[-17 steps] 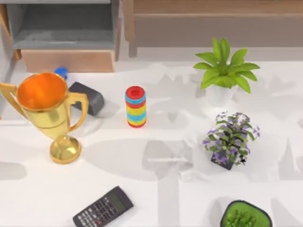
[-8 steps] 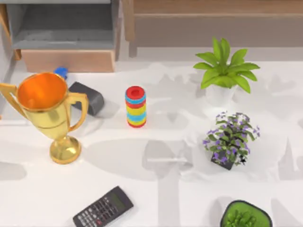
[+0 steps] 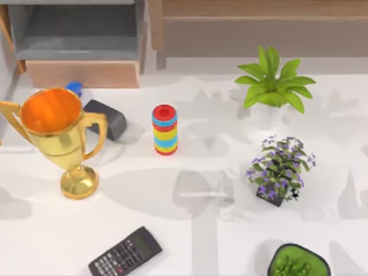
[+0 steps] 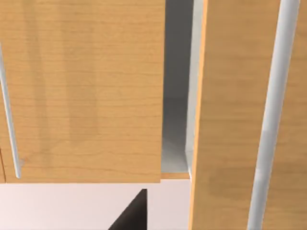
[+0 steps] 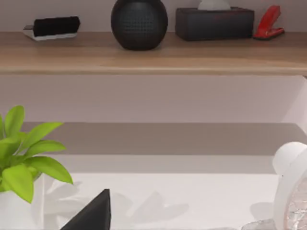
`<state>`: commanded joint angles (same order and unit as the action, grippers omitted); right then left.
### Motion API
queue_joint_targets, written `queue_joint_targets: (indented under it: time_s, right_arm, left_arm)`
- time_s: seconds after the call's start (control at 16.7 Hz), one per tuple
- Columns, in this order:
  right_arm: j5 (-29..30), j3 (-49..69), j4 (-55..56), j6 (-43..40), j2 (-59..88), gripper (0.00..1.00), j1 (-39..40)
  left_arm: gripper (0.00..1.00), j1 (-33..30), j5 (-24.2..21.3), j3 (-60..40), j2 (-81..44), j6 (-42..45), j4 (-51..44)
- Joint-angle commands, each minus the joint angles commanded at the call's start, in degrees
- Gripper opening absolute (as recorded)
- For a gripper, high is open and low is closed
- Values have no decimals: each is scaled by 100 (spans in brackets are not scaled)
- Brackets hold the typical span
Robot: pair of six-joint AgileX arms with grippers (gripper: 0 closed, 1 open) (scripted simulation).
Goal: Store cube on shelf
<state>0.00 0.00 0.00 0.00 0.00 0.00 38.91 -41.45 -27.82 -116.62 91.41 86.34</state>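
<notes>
The white table [image 3: 190,230] takes nearly the whole top view, with soft grey shadows lying across it. At its back edge, from about the middle to the right side, stands the shelf [image 3: 259,8], a light-brown wooden ledge with a grey-brown panel under it. Its long axis runs left to right along the back of the table. In the right wrist view the shelf [image 5: 153,55] lies level in front of a pale wall and carries a round black pot [image 5: 139,21], a dark box [image 5: 213,23], a red clip [image 5: 267,21] and a flat black and white block [image 5: 52,27].

At the back left is a grey cabinet [image 3: 80,34] with a tan base. In front of it a gold trophy [image 3: 54,135] stands upright, with a dark grey block [image 3: 106,118] just beside it. A green plant [image 3: 273,86] and a purple flower plant [image 3: 280,168] stand on the right side, and a striped ring stack [image 3: 165,129] is upright near the middle. A calculator [image 3: 125,252] lies tilted at the front.

The left gripper [image 4: 132,215] faces wooden doors [image 4: 81,91], and the right gripper [image 5: 93,214] faces the shelf. For both claws I cannot tell whether they are apart or together
</notes>
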Motion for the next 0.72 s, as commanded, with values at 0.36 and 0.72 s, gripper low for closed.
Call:
queue_joint_targets:
  time_s: [0.36, 0.72]
  right_arm:
    - [0, 0, 0, 0, 0, 100, 0]
    - [0, 0, 0, 0, 0, 100, 0]
  left_arm:
    - [100, 0, 0, 0, 0, 0, 0]
    - [100, 180, -193, 234, 82, 12, 140]
